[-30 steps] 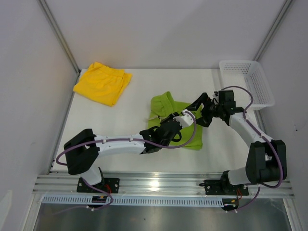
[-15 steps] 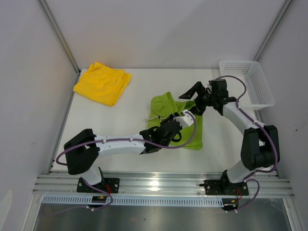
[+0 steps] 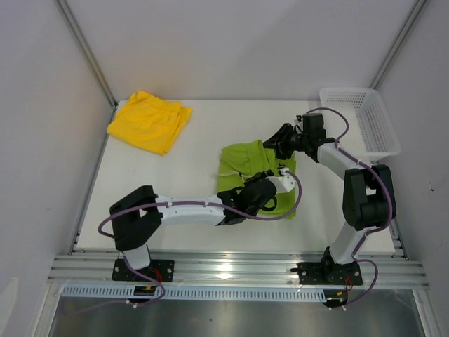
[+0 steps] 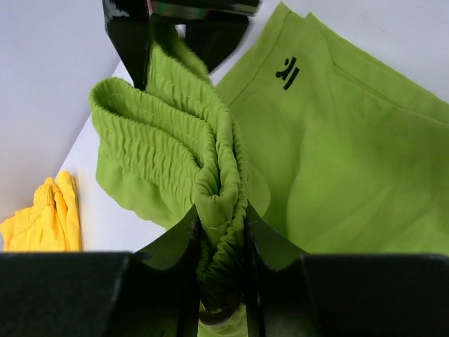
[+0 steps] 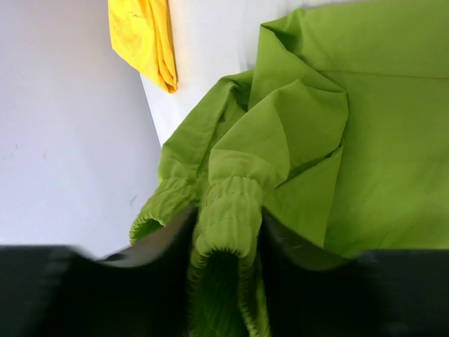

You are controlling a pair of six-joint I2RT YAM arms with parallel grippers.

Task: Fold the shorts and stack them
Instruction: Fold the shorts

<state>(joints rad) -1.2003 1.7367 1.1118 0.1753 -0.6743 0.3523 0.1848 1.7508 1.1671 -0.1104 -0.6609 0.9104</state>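
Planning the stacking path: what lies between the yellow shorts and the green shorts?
Only bare table separates yellow shorts from green shorts, shown in the top view.

White arms [image 3: 186, 208], black joints [image 3: 133, 221], looping purple cables [image 3: 299, 191], seemingly glossy

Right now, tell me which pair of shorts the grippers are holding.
The lime green shorts, waistband pinched by the left gripper and the right gripper; the yellow shorts lie apart, untouched.
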